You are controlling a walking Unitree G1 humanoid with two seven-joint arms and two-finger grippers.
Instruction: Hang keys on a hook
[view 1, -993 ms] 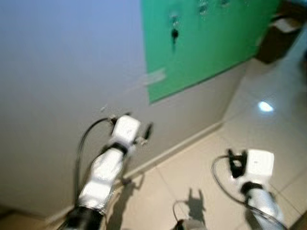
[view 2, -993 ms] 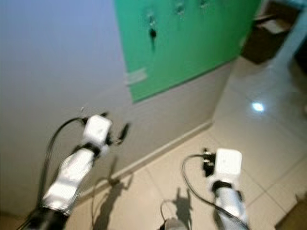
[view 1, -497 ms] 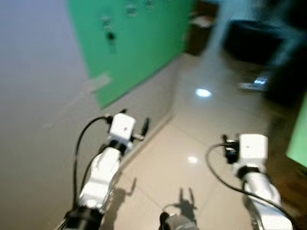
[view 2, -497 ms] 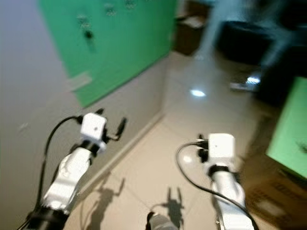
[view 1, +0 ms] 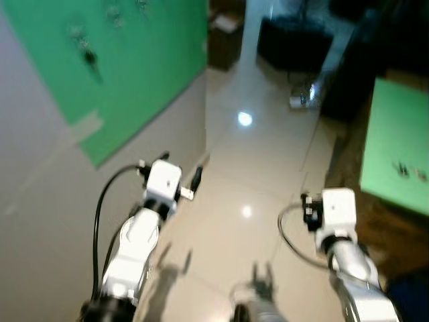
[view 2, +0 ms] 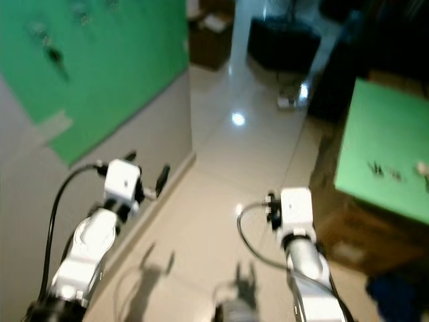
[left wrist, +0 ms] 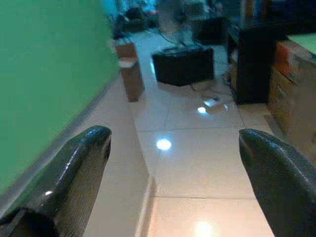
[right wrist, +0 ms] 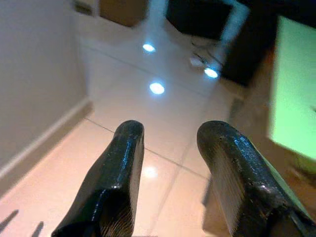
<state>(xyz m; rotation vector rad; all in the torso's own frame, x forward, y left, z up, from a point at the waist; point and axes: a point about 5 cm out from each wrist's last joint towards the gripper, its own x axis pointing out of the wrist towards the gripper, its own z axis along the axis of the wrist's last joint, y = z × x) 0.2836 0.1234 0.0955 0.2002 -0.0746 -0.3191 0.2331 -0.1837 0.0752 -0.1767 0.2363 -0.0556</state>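
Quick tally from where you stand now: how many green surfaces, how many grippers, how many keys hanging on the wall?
Green surfaces: 2, the wall board and the table top
Grippers: 2, the left gripper and the right gripper, both open and holding nothing
Keys on the wall: 1, a dark key, blurred
Total: 5

glossy tiled floor (view 1: pixel 261 174), green wall panel (view 1: pixel 134 60), possibly dark cabinet (left wrist: pixel 185 64)
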